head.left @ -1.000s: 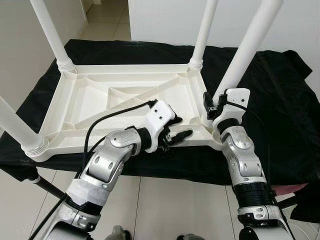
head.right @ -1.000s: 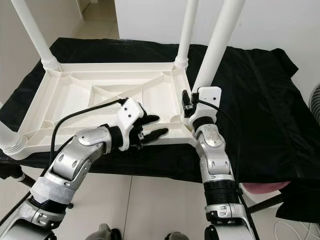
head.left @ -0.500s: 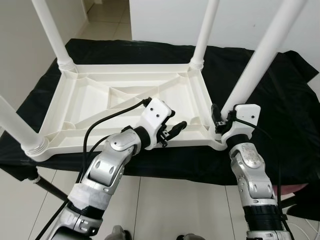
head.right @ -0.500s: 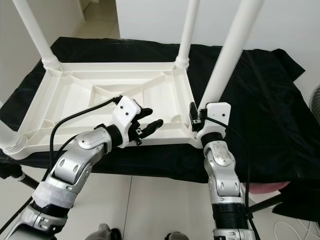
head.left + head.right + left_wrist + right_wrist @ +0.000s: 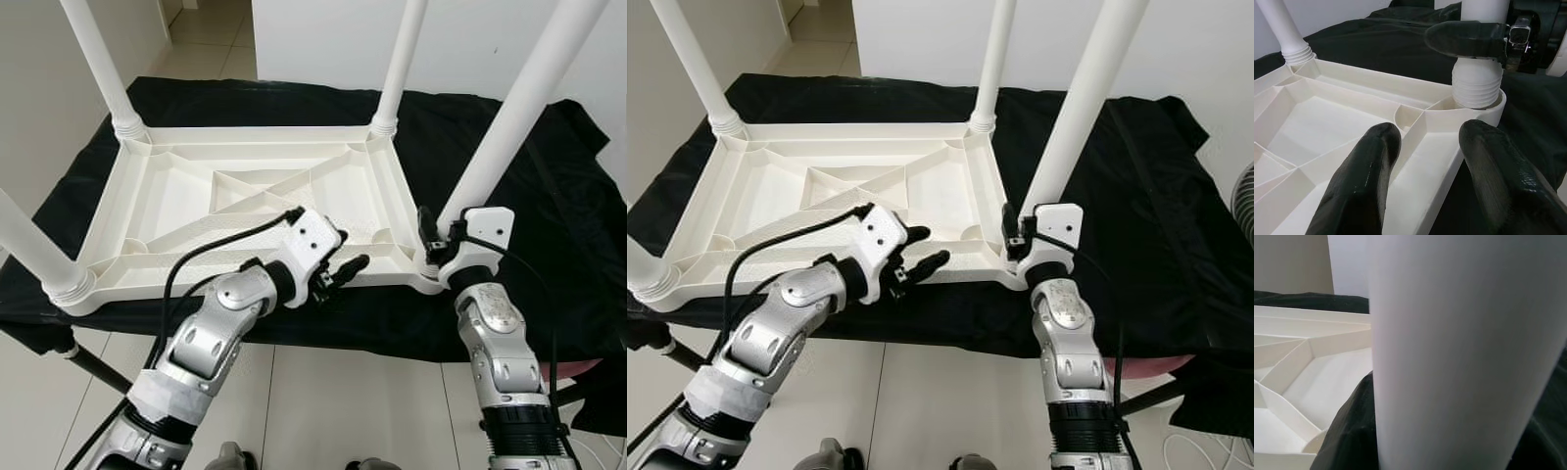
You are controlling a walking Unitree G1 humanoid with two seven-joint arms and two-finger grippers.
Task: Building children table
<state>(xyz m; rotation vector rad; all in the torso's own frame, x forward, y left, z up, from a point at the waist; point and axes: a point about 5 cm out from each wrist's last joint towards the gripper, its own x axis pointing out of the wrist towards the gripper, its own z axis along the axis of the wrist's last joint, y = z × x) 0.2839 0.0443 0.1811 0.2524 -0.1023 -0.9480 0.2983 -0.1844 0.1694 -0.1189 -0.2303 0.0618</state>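
The white tabletop (image 5: 245,206) lies upside down on the black-draped bench (image 5: 549,196), with all four legs standing up from its corners, so the build looks nearly done. The right pincer (image 5: 431,235) is at the base of the near-right leg (image 5: 509,127), closed around it as far as I can judge, likely for a last tightening. The left pincer (image 5: 1425,161) hovers open astride the tabletop's near rim, just beside that leg.

White walls (image 5: 313,39), pale tiled floor (image 5: 323,392)

White table (image 5: 245,191) upturned — legs up.
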